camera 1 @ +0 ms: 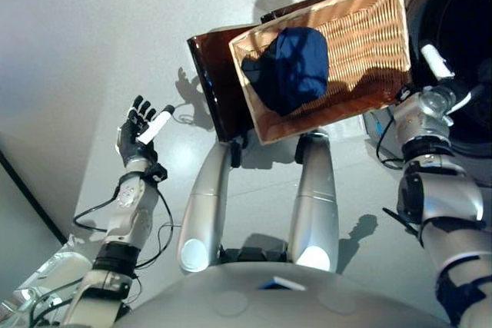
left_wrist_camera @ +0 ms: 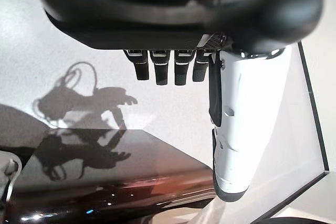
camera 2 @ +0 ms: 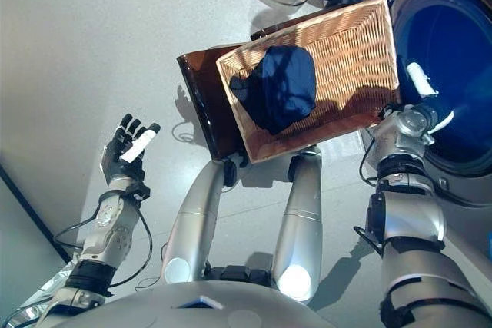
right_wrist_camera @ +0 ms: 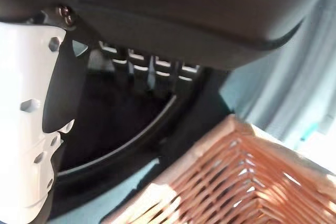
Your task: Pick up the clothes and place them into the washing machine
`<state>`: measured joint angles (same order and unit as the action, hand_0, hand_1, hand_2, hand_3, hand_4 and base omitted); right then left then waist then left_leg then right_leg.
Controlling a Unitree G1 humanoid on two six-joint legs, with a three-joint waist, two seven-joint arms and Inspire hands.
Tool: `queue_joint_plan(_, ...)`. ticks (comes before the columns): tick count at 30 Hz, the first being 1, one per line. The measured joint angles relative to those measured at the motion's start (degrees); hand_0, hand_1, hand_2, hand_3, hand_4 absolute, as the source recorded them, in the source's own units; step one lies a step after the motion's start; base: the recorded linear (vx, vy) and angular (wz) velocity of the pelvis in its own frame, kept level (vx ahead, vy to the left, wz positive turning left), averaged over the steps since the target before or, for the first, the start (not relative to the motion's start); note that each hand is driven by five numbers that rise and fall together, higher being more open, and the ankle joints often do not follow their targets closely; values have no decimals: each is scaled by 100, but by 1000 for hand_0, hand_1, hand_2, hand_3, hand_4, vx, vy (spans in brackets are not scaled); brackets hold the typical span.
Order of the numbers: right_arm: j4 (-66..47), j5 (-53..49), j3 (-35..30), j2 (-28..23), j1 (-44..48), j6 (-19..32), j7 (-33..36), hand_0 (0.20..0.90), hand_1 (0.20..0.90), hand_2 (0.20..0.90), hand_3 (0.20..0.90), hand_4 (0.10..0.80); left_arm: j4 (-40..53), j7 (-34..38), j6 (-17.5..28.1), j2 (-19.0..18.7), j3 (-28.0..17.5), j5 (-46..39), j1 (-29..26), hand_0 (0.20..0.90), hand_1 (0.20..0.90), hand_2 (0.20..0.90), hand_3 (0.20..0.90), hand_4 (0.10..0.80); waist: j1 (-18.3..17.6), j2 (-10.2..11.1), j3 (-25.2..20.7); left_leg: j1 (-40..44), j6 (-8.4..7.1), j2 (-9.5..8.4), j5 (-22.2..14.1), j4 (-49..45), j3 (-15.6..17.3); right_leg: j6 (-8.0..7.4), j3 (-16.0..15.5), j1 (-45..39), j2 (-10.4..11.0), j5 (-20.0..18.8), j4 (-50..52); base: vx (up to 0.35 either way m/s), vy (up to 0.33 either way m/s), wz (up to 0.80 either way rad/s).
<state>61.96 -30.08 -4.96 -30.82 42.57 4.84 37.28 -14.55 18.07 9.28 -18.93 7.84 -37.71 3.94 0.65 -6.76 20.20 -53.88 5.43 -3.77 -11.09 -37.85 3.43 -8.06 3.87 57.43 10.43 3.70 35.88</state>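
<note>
Dark blue clothes (camera 1: 288,67) lie bunched in the wicker basket (camera 1: 369,28) on a dark brown stand (camera 1: 217,90), just beside the washing machine drum opening (camera 2: 446,74); neither hand holds them. Left hand (camera 1: 138,134) hangs off to the side, fingers straight and empty; right hand (camera 2: 415,101) is at the drum rim, released as far as its wrist view shows. To do the pick well, I'd bring the right hand back over the bundle and close deep into the folds. The right wrist view shows that hand's fingers against the dark drum; only the eye views show the clothes.
</note>
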Motion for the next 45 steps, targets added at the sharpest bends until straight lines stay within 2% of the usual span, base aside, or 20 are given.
queue_joint_plan(4, -16, 797, 505, 54, -330, -114, -131, 900, 900, 900, 900, 800, -222, -38, 1, 4, -6, 24, -13, 900, 900, 900, 900, 800, -22, 128, -44, 413, -13, 3, 79, 377, 49, 29, -3, -397, 4, -104, -406, 55, -25, -8)
queue_joint_plan(6, -36, 939, 496, 176, -468, -122, -155, 900, 900, 900, 900, 800, -254, -59, 2, 6, -20, 124, -32, 900, 900, 900, 900, 800, -44, 229, -108, 470, 20, 9, 162, 547, 83, -10, -4, -438, 4, -202, -549, 65, -34, -6)
queue_joint_plan(10, -84, 1178, 488, 388, -701, -219, -253, 900, 900, 900, 900, 800, -404, -73, -1, 36, -34, 181, -84, 900, 900, 900, 900, 800, -128, 257, -114, 832, 53, 8, 270, 883, 96, -47, -37, -829, 8, -358, -972, 52, -35, -5)
queue_joint_plan(17, -419, 1178, 452, 805, -1428, -223, -361, 900, 900, 900, 900, 800, -635, -53, 1, 121, -110, 336, -160, 900, 900, 900, 900, 800, -139, 317, -155, 1762, -28, -12, 555, 1773, 15, -7, -231, -1676, 32, -486, -1619, 54, -63, 2)
queue_joint_plan(21, -495, 1178, 473, 847, -1792, -232, -642, 900, 900, 900, 900, 800, -1021, -63, -14, 340, -246, 433, -279, 900, 900, 900, 900, 800, -162, 378, -156, 2131, -96, 16, 702, 2136, -101, 30, -353, -2004, -2, -494, -1795, 61, -48, 8)
queue_joint_plan(32, -497, 1471, 577, 933, -2038, -241, -886, 900, 900, 900, 900, 800, -1311, -64, -26, 378, -317, 557, -285, 900, 900, 900, 900, 800, -131, 555, -173, 2984, -156, 77, 1030, 2914, -276, 92, -643, -2925, -53, -724, -2523, 49, -30, 5)
queue_joint_plan(37, -547, 1747, 944, 926, -2036, -244, -1127, 900, 900, 900, 900, 800, -1336, -162, -31, 380, -320, 579, -277, 900, 900, 900, 900, 800, -136, 578, -182, 3138, -191, 104, 1155, 3128, -378, 110, -785, -3180, -86, -852, -2828, 7, -23, 9)
queue_joint_plan(45, -442, 1841, 1404, 1502, -1768, -265, -1272, 900, 900, 900, 900, 800, -1757, -193, -121, 461, -313, 702, -324, 900, 900, 900, 900, 800, -102, 595, -190, 3389, -219, 128, 1233, 3288, -440, 118, -860, -3492, -118, -935, -3079, -8, -4, 2)
